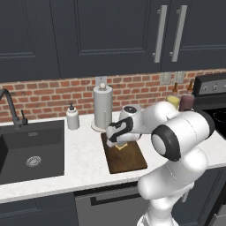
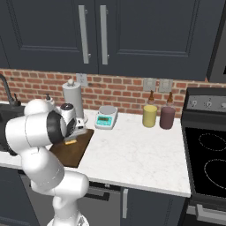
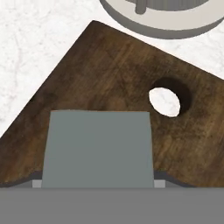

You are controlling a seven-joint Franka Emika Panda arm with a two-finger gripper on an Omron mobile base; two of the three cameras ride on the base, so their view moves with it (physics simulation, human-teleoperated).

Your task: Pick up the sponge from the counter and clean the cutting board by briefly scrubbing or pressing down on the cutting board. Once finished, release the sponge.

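The dark brown cutting board lies on the white counter in front of the paper towel holder. My gripper hangs low over the board's far end, shut on the sponge, whose yellow body shows under the hand. From the right, the sponge is a yellow sliver at the board beneath the gripper. In the hand view the sponge's grey scrub face sits close above the board, beside its round hole. I cannot tell whether sponge and board touch.
A paper towel holder stands just behind the board, with a soap dispenser and dark sink to the left. A white-and-teal scale, a yellow bottle, a dark red bottle and the stove lie right.
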